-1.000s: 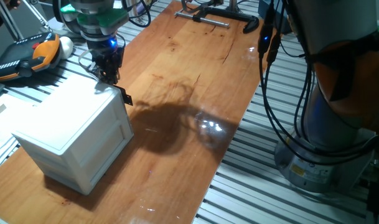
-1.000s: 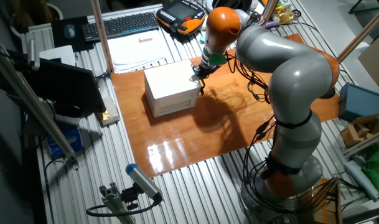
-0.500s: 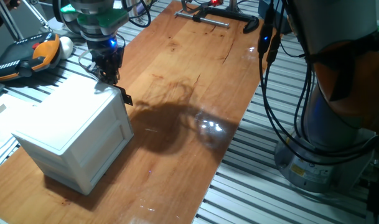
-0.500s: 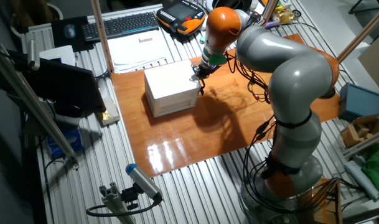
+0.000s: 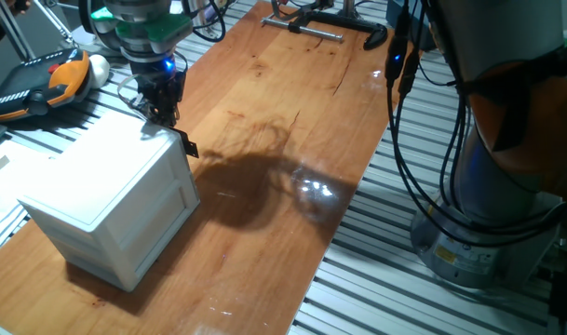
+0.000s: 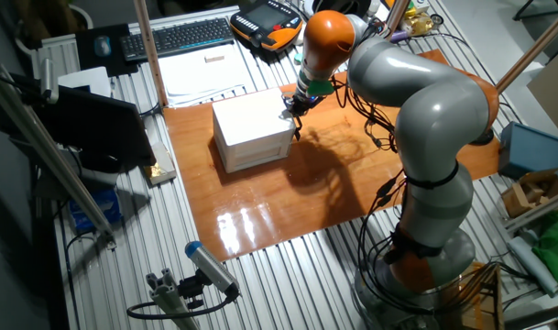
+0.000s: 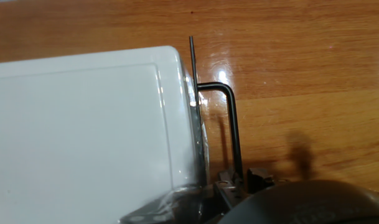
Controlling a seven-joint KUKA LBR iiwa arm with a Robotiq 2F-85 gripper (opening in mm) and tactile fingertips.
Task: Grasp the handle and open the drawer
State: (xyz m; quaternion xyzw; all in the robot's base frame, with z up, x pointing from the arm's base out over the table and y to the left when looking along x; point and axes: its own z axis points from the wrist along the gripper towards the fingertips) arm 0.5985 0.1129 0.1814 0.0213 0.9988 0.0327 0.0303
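A white boxy cabinet (image 5: 106,200) stands on the wooden table (image 5: 292,121); it also shows in the other fixed view (image 6: 251,128). The drawer (image 5: 168,182) sits flush in its front face; the hand view shows that front edge-on (image 7: 199,134). The handle (image 7: 231,124) is a thin black piece projecting from the top of that front, with one end showing as a small black tab (image 5: 188,146). My gripper (image 5: 162,113) hangs over the cabinet's top front corner (image 6: 292,110). In the hand view the gripper (image 7: 240,182) has its fingers close on either side of the handle's near end.
An orange and black teach pendant (image 5: 41,79) lies beyond the table's left edge. A black clamp (image 5: 330,23) sits at the table's far end. Cables (image 5: 404,112) and the robot base (image 5: 488,205) stand to the right. A keyboard (image 6: 178,37) lies behind the cabinet.
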